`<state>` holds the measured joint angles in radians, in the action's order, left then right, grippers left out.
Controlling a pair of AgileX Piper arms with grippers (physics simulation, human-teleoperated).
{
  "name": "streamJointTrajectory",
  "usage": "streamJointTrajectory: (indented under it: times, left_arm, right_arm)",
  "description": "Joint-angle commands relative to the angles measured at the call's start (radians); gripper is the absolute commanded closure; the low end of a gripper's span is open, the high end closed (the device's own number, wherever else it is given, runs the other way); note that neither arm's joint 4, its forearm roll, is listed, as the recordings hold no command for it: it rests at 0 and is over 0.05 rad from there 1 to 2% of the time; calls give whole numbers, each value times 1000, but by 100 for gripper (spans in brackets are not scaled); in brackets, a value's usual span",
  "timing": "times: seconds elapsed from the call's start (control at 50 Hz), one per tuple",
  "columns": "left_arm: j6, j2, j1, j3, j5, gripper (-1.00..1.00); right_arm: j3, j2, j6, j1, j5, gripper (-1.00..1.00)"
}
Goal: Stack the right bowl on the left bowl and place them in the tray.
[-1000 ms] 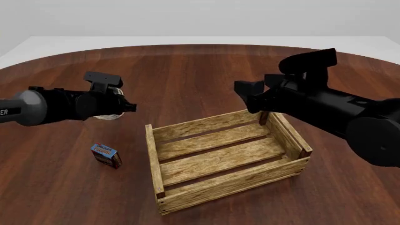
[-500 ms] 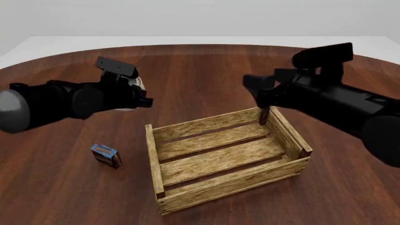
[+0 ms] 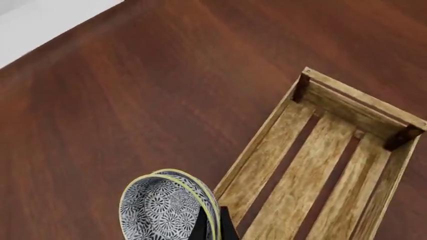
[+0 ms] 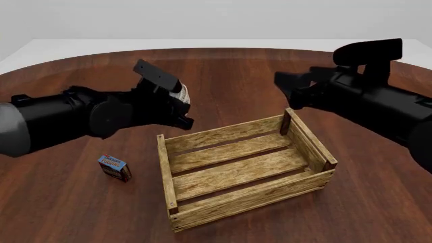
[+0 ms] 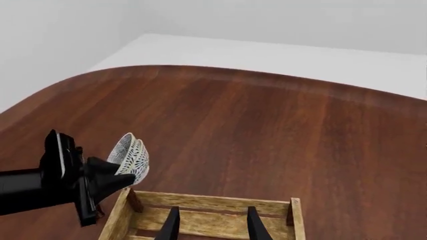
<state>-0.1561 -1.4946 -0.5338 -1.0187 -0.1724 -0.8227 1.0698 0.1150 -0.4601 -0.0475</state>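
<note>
The two patterned bowls (image 4: 178, 94) are nested into one stack, tilted on edge in the air. I cannot tell the right bowl from the left bowl. My left gripper (image 4: 183, 108) is shut on the stack's rim and holds it just beyond the far left corner of the wooden tray (image 4: 223, 133). In the left wrist view the fingers (image 3: 213, 229) pinch the bowls (image 3: 160, 210) beside the tray (image 3: 320, 165). My right gripper (image 4: 287, 94) is open and empty above the tray's far right corner. Its view shows its fingers (image 5: 172, 226), the bowls (image 5: 131, 157) and the tray's wall (image 5: 207, 202).
A small blue box (image 4: 114, 168) stands on the brown table to the left of the tray. The round table's far edge (image 4: 216, 49) meets a white floor behind.
My left arm has lifted the nested bowls off the table and carried them right, towards the tray's far left corner. My right arm has drawn back slightly up and right.
</note>
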Motion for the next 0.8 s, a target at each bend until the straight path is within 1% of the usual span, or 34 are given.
streamJointTrajectory:
  times: [0.02,0.04,0.06,0.08,0.1,0.12,0.14,0.26,0.56,0.8]
  left_arm:
    - [-38,-6,-86,-14,-15,100]
    - [-39,-6,-94,-15,-17,100]
    - [-55,-10,-94,-18,-18,100]
    - [-55,-10,-94,-19,-18,100]
    - [-51,-24,-117,-25,-25,100]
    - [-60,-30,-115,-29,-21,100]
    - [-50,-35,-125,-32,-23,100]
    - [-49,-66,-169,-39,-30,100]
    - [-70,-126,-255,-47,-31,100]
    - [-89,-192,-270,-71,-26,100]
  right_arm:
    - [1,-19,3,3,-8,-100]
    - [1,-20,3,3,-9,-100]
    - [1,-21,3,3,-10,-100]
    - [1,-21,3,3,-10,-100]
    - [1,-22,3,3,-10,-100]
    - [2,-24,4,1,-11,-100]
    - [1,-23,4,2,-11,-100]
    - [-2,-19,7,10,-9,-100]
    - [-3,-19,7,14,-9,-100]
    - [-2,-18,4,12,-9,-100]
